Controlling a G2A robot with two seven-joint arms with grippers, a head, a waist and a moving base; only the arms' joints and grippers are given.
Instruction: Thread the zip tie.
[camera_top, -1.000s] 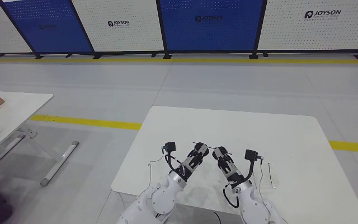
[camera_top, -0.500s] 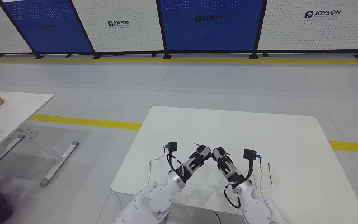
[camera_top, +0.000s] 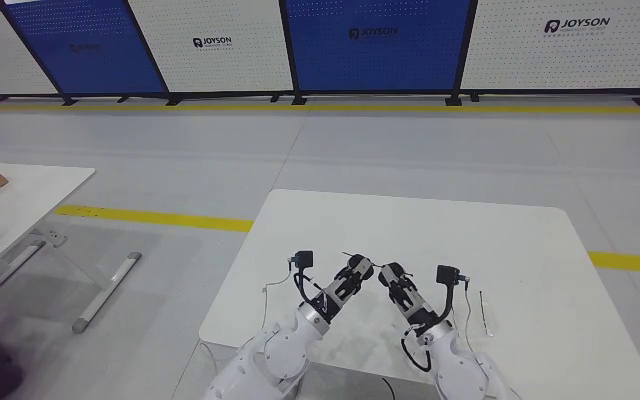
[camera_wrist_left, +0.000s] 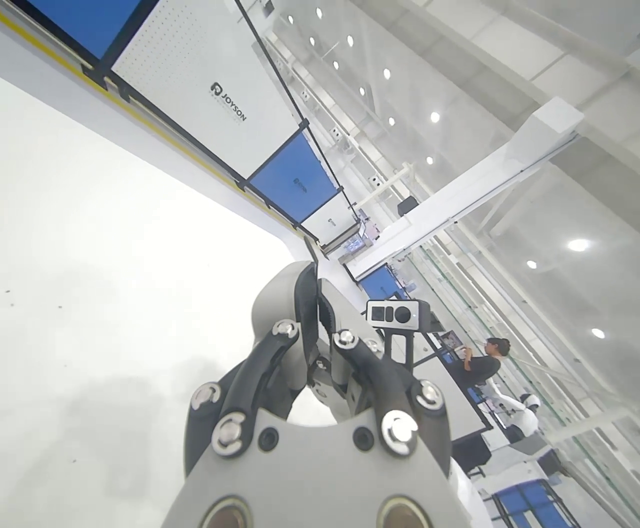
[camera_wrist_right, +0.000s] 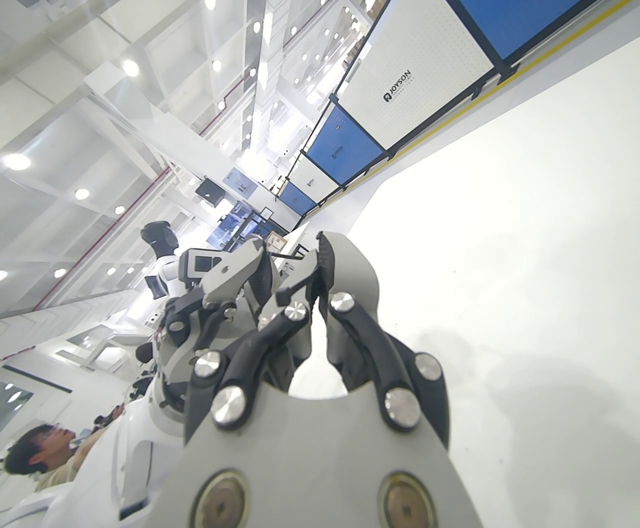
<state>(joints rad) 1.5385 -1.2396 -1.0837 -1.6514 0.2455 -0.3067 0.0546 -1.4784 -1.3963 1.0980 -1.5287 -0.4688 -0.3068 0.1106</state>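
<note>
- Zip tie (camera_wrist_right: 289, 256): thin black plastic strip, held in the air over the middle part of the white rectangular table (camera_top: 420, 215). A short stretch spans between the two grippers.
- Left gripper (camera_wrist_left: 315, 275), grey metal two-finger with black pads: clamped narrow on the zip tie. A stub of strip pokes past its tips toward 10 o'clock in the top view.
- Right gripper (camera_wrist_right: 319, 250), same build: fingers closed together, just at 3 o'clock of the left one. The strip runs up to its tips, but a finger hides whether it is pinched there.
- Step in hand, my read: feeding the tail into the head slot. Not visibly through yet, and the head is too small to find.
- To do it well: hold the left clamp firm and grip close to the free end so the strip doesn't flex. Square the tail to the slot and push slow and straight, with small corrections only.
- Risk: the strip buckles or slips out sideways.
- Thin dark strip (camera_top: 483, 310) lies flat on the table at 3 o'clock of the right arm, apart from both grippers.
</note>
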